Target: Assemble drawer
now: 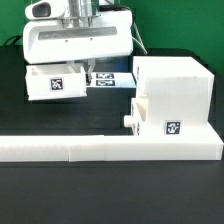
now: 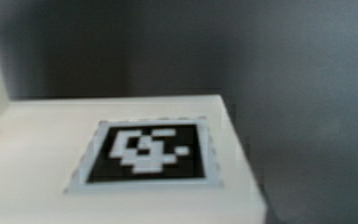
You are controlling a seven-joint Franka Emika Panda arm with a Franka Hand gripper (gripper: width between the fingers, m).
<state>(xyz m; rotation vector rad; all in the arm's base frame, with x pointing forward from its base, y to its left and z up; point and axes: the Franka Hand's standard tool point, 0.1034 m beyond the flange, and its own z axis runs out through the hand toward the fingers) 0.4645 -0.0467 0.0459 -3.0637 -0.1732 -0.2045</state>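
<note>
White housing (image 1: 172, 95) stands upright; tagged front faces the camera.

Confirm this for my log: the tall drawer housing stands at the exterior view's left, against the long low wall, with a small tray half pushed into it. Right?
Wrong side. In the exterior view the drawer housing stands at that view's right, against the long low wall, with a small tray partly in it. Another tray sits at the left.

Housing (image 1: 178, 95) at frame right, tray (image 1: 146, 118) in its lower slot. 2nd tray (image 1: 55, 82) upper left. Low wall (image 1: 100, 149) across front, marker board (image 1: 108, 78) behind, center.
</note>
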